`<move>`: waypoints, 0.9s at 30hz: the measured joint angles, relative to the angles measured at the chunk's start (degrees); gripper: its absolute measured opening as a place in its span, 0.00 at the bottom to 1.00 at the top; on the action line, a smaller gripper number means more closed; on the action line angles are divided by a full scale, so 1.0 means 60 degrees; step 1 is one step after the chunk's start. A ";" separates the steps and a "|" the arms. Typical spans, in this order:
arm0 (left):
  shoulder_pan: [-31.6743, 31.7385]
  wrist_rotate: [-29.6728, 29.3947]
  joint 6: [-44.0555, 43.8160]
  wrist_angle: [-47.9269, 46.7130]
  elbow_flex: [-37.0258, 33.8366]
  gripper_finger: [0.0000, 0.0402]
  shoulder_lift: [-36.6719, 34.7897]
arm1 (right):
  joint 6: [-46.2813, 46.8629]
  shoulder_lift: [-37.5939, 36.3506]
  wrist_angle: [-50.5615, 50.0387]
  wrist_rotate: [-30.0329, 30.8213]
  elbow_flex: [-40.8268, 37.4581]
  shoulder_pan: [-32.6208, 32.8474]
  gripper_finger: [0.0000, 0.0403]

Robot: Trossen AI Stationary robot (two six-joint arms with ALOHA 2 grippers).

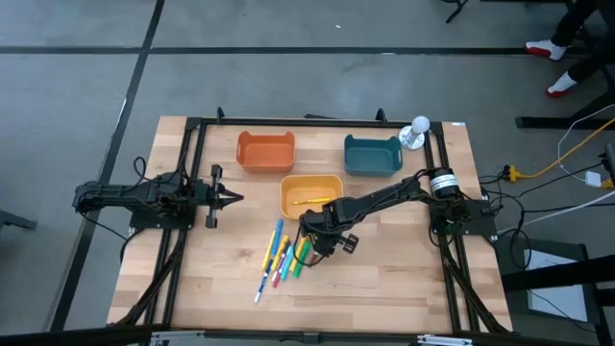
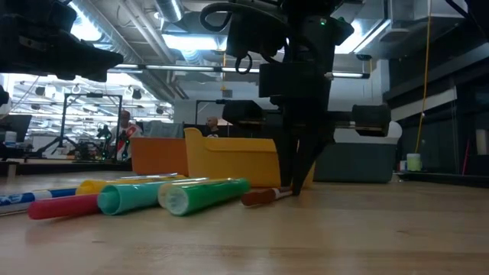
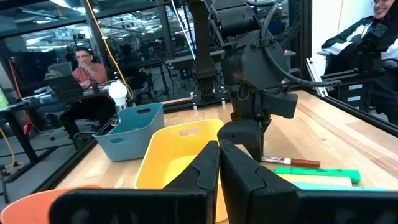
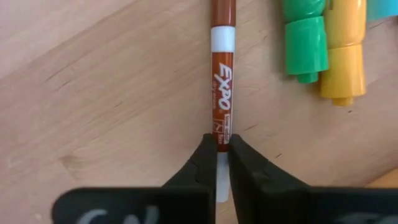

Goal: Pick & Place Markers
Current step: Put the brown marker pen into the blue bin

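Right claw (image 4: 219, 152): two dark tapered fingers clamped on the slim brown cylindrical marker with white band and printed label (image 4: 222, 81), which lies flat on the pale wood-plank counter (image 4: 93, 93).

Loose markers: stubby green plastic marker (image 4: 305, 40) and yellow plastic marker (image 4: 342, 50) just beside the clamped one, side by side; the rest of the cluster of smooth coloured markers (image 1: 279, 259) fans out beyond them.

Bins: yellow rectangular plastic bin (image 1: 311, 195) close behind the right claw; orange rectangular plastic bin (image 1: 266, 151) and teal rectangular plastic bin (image 1: 373, 154) farther behind it.

Left claw (image 1: 233, 199): dark fingers pressed together, empty, well apart from the markers.
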 joint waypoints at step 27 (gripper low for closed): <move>0.0001 0.0001 0.0000 -0.0004 0.0002 0.02 0.0002 | 0.0257 0.0000 -0.0478 0.0134 0.0461 0.0000 0.05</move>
